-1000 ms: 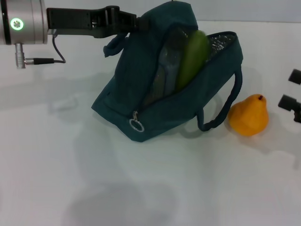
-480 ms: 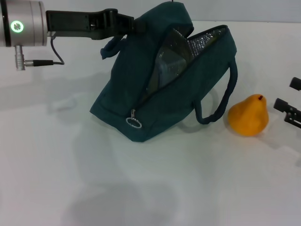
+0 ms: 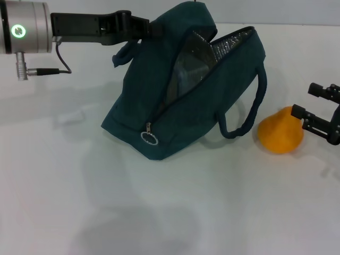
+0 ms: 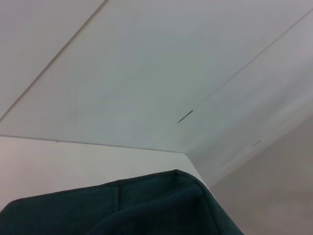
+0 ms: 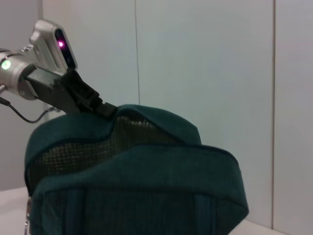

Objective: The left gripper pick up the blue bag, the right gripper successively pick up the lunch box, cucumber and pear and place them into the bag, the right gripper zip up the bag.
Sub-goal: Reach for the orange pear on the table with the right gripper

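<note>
In the head view the left gripper point(image 3: 147, 27) pinches the soft blue bag point(image 3: 180, 101) by its top while the right gripper point(image 3: 313, 103), fingers spread, reaches the firm, smooth pear point(image 3: 279, 134) beside the bag, best taken around its wide belly; the right wrist view shows the bag's mouth open, contents perhaps hidden

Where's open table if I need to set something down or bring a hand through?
Free: the white table in front of the teal-blue fabric bag, and on its left. Crowded: right of the bag, where the right tool closes on the orange-yellow pear.
</note>
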Controlling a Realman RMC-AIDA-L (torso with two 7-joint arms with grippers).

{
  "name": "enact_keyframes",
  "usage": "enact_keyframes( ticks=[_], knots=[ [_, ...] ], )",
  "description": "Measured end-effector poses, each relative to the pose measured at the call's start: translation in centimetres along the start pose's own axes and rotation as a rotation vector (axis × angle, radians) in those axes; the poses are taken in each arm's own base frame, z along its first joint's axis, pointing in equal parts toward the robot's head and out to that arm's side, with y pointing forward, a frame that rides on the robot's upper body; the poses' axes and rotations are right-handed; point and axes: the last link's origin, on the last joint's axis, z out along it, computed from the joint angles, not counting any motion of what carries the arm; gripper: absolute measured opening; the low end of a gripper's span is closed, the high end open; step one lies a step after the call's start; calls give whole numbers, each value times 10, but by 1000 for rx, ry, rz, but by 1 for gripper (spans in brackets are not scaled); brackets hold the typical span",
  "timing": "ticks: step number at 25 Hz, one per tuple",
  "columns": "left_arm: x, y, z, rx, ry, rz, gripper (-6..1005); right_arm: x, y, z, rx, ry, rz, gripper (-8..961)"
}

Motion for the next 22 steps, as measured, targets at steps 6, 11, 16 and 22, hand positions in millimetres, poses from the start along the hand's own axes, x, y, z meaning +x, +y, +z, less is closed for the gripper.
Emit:
enact_keyframes(
  ticks=[6,11,16,22],
  knots=[
    [0,0,0,0,0,4,61,1,1,7,-12,18,-8,597],
    [1,0,-1,-1,3,13,61,2,4,14,-28,26,-6,410],
    [1,0,-1,-2,4,14,61,3,4,19,-33,37,3,299],
    [2,1,0,-5,5,23,61,4,3,20,-25,42,5,168]
  ],
)
